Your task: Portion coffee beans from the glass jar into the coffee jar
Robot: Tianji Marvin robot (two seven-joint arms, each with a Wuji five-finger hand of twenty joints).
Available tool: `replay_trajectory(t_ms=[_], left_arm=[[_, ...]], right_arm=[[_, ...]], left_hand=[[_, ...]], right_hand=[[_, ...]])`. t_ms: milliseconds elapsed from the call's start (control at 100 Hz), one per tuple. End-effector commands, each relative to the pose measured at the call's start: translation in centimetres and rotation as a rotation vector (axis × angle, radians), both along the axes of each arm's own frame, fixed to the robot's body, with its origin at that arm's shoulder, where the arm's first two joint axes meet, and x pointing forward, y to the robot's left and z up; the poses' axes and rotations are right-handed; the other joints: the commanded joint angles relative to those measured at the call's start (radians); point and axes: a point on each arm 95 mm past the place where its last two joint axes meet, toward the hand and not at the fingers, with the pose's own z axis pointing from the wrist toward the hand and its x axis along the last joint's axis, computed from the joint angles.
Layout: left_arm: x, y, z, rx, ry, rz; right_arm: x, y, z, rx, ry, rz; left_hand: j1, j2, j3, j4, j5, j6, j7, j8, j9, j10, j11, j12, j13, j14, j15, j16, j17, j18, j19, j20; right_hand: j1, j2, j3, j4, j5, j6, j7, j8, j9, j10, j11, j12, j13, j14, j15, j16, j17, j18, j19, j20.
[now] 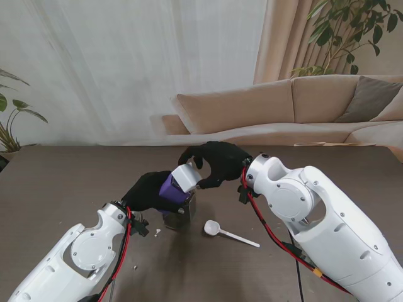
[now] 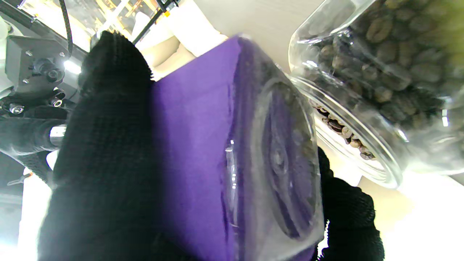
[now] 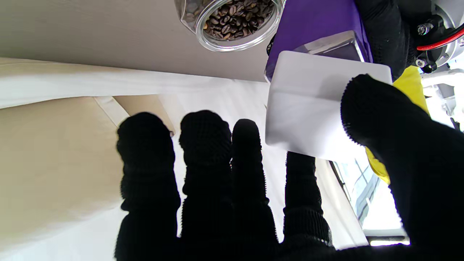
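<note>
Progress: early. The purple coffee jar is not yet open, and no beans are seen going into it.

Landmark used: the glass jar, standing open on the dark table, full of coffee beans.

Nearest the robot, to the right of the glass jar, a white plastic scoop lies flat on the table, untouched, bowl end closest to the jar. To the left of the jar, a few pale specks lie on the table; too small to identify.

Directly over the glass jar, the left hand is wrapped around the coffee jar's purple body, fingers closed on it, holding it tilted off the table. In the left wrist view the coffee jar's clear base sits just beside the glass jar's open mouth.

Beyond the glass jar, the right hand pinches the coffee jar's white cap between thumb and one finger; the right wrist view shows the other three fingers extended and holding nothing. Whether the cap is loosened cannot be told.

Judged remaining: remove cap, set it aside, stand the coffee jar down, take up the scoop, transfer beans. Essentially all of the portioning is left.
</note>
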Motion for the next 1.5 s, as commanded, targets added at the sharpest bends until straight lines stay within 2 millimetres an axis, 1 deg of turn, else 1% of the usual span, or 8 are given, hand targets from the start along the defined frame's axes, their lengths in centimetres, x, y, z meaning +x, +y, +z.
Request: replay_trajectory(t_ms=[0,150,260,380,470,910,1130,1490], left_arm=[[0.0,-0.2,0.1,0.001,0.004,-0.016],[0.0,-0.3,0.1,-0.001,0.003,-0.015],[0.0,-0.3,0.1,-0.002,0.003,-0.015],[0.1,-0.3,0.2,-0.005,0.000,-0.015],[0.1,-0.3,0.2,-0.006,-0.002,-0.016],[0.1,-0.3,0.2,-0.007,-0.003,-0.013],[0.0,-0.2,0.3,-0.009,-0.005,-0.010],[0.0,-0.1,0.4,-0.007,-0.008,-0.011]], right_arm=[[-0.2,0.5,-0.5,-0.008,0.013,0.008],[-0.4,0.8,-1.0,0.015,0.039,0.003],[-0.5,1.0,-1.3,0.026,0.059,-0.017],[-0.6,1.2,-1.6,0.020,0.065,-0.033],[-0.7,1.3,-1.8,0.013,0.076,-0.038],[-0.9,1.5,-2.2,0.000,0.081,-0.026],[-0.9,1.5,-2.3,-0.015,0.071,-0.019],[-1.1,1.7,-2.5,-0.007,0.069,-0.036]], left_hand=[[0.378,0.576,0.388,0.036,0.062,-0.109,0.161,0.061,0.078,-0.034,0.109,0.034,0.062,0.046,0.151,0.029,-0.042,-0.066,-0.008,0.008],[0.378,0.576,0.387,0.036,0.063,-0.110,0.162,0.062,0.077,-0.033,0.109,0.034,0.063,0.048,0.151,0.029,-0.042,-0.065,-0.008,0.008],[0.378,0.578,0.388,0.036,0.064,-0.111,0.163,0.062,0.077,-0.034,0.109,0.034,0.062,0.047,0.151,0.029,-0.042,-0.065,-0.008,0.008],[0.378,0.576,0.387,0.036,0.063,-0.110,0.162,0.061,0.078,-0.033,0.109,0.034,0.063,0.046,0.151,0.029,-0.041,-0.065,-0.007,0.008],[0.378,0.576,0.387,0.036,0.062,-0.110,0.162,0.061,0.077,-0.034,0.109,0.034,0.064,0.046,0.151,0.029,-0.041,-0.066,-0.007,0.008],[0.378,0.576,0.387,0.036,0.062,-0.109,0.161,0.061,0.077,-0.033,0.109,0.034,0.061,0.046,0.151,0.029,-0.043,-0.066,-0.008,0.008],[0.378,0.576,0.388,0.036,0.061,-0.109,0.161,0.060,0.077,-0.032,0.108,0.034,0.062,0.047,0.150,0.029,-0.042,-0.065,-0.008,0.008],[0.378,0.576,0.387,0.036,0.062,-0.109,0.161,0.061,0.077,-0.033,0.108,0.034,0.062,0.046,0.150,0.029,-0.042,-0.066,-0.008,0.008]], right_hand=[[-0.002,0.006,0.029,-0.014,0.095,-0.036,0.063,0.039,0.034,-0.019,0.021,0.000,0.021,-0.009,0.014,0.008,-0.263,-0.015,0.010,0.025],[-0.029,0.083,-0.013,-0.011,0.294,0.012,0.119,0.185,0.119,0.000,0.016,0.015,0.061,0.004,0.019,0.008,-0.242,0.001,0.022,0.020],[-0.056,0.167,-0.090,-0.101,0.383,0.056,0.187,0.193,0.169,0.020,0.019,0.020,0.097,0.007,0.032,0.007,-0.222,0.015,0.036,0.018],[-0.120,0.277,-0.159,-0.005,0.462,0.098,0.177,0.273,0.199,0.029,0.016,0.026,0.119,0.011,0.041,0.002,-0.209,0.020,0.048,0.011],[-0.143,0.341,-0.215,-0.002,0.521,0.109,0.177,0.302,0.207,0.036,0.013,0.027,0.124,0.015,0.042,0.002,-0.207,0.023,0.050,0.009],[-0.115,0.313,-0.217,0.011,0.570,0.122,0.172,0.327,0.220,0.035,0.011,0.029,0.135,0.011,0.036,-0.003,-0.201,0.025,0.051,0.007],[-0.083,0.239,-0.146,-0.048,0.521,0.115,0.149,0.296,0.206,0.029,0.007,0.029,0.128,0.003,0.026,-0.006,-0.205,0.024,0.046,0.003],[-0.184,0.404,-0.248,0.028,0.660,0.142,0.167,0.326,0.268,0.040,-0.003,0.022,0.156,0.026,0.026,-0.010,-0.190,0.039,0.053,0.004]])
